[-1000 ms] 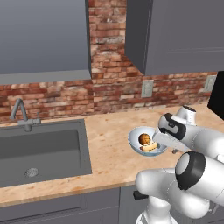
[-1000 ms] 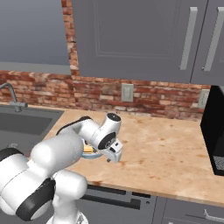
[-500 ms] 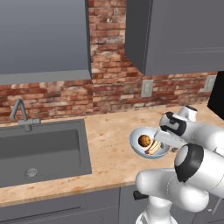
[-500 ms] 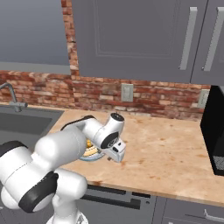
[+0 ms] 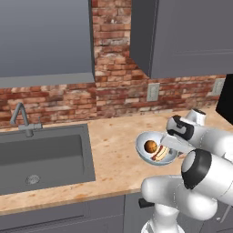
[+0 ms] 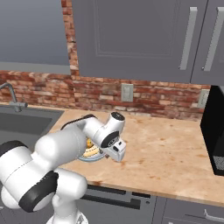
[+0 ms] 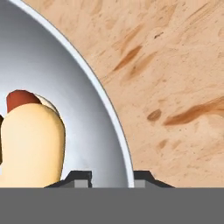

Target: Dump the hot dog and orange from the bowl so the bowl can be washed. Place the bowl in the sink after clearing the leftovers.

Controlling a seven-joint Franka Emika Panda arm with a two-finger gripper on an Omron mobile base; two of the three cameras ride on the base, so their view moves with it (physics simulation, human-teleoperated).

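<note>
From the left base view, the bowl (image 5: 156, 148) sits on the tan counter (image 5: 113, 145), well to the right of the sink (image 5: 43, 157), with the orange (image 5: 150, 146) on its left side and the hot dog (image 5: 160, 153) just beside it to the right, its long axis running diagonally from lower left to upper right. The gripper (image 5: 172, 144) reaches down at the bowl's right rim, close against the hot dog's side of the bowl. From the right base view, the arm bends low over the counter and hides most of the bowl (image 6: 89, 154); a slice of the rim and a bit of the orange (image 6: 89, 143) peek out to the left of the gripper (image 6: 114, 154), whose fingers cannot be made out here. In the hand view, the two dark fingertips (image 7: 79, 178) stand one on each side of the bowl's pale rim (image 7: 114, 122), a narrow gap between them with the rim in it; whether they press on it cannot be told. The hot dog (image 7: 30, 140) lies inside the bowl left of the gripper (image 7: 111, 179), bun pointing upward in this view, red-brown sausage tip at its top.
</note>
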